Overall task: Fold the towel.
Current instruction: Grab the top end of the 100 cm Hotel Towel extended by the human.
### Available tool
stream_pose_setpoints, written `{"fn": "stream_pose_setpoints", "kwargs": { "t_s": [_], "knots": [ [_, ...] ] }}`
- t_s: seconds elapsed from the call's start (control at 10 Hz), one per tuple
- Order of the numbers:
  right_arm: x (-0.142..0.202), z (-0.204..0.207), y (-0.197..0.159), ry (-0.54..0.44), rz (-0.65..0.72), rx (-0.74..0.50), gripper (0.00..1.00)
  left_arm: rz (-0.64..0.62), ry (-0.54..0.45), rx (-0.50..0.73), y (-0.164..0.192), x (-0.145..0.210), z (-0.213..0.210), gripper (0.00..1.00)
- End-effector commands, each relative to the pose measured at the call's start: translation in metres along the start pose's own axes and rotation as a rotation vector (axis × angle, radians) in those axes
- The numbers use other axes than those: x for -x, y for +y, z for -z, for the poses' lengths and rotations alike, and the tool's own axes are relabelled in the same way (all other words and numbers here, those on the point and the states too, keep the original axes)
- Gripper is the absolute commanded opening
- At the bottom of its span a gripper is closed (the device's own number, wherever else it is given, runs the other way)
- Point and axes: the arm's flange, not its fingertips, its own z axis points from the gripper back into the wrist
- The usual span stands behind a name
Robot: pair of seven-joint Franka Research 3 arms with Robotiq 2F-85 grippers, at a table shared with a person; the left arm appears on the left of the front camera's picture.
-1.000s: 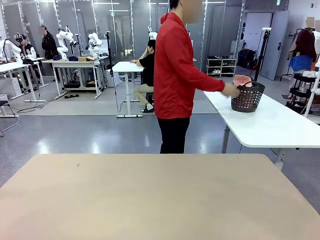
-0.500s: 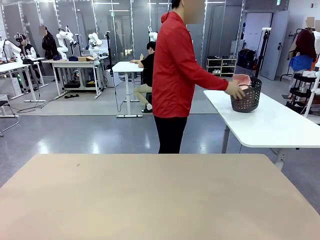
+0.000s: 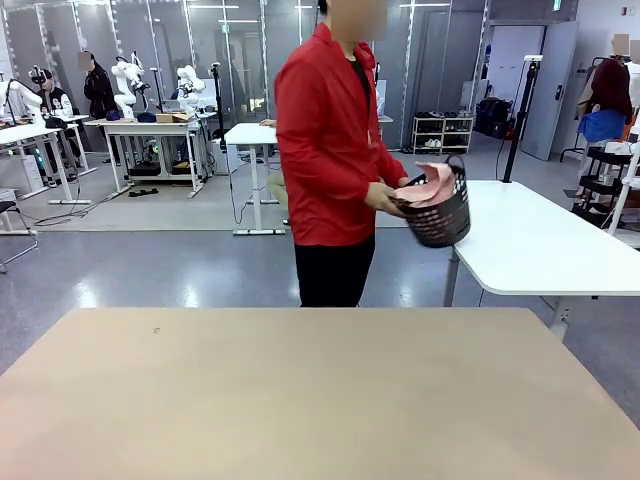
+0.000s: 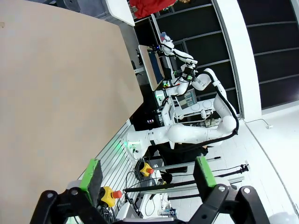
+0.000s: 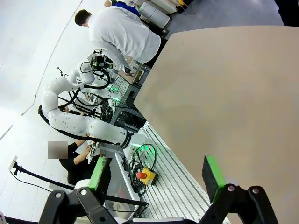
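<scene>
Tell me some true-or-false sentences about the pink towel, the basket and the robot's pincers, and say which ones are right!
1. The towel lies spread flat on the beige table. False: it is bunched up in the dark basket.
2. The person in the red jacket holds the basket with a hand. True.
3. The left pincer is open with nothing between its fingers. True.
4. The right pincer is shut on the towel. False: it is open and holds nothing.
5. The basket stands on the beige table. False: the person holds it up beyond the table's far edge.
</scene>
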Motion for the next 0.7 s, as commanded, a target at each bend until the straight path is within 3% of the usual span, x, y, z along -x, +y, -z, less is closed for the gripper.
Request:
{"fn": "stream_pose_setpoints", "kwargs": {
  "t_s": [0.0, 0.6],
  "knots": [
    [-0.0016, -0.0013, 0.0004, -0.008, -0.022, -0.015, 1.0, 0.009, 0.002, 0.012, -0.0003, 0.0003, -0.0013, 1.0],
    [-0.0016, -0.0013, 0.0004, -0.008, -0.022, -0.015, 1.0, 0.009, 0.002, 0.012, -0.0003, 0.0003, -0.0013, 1.0]
  ]
}}
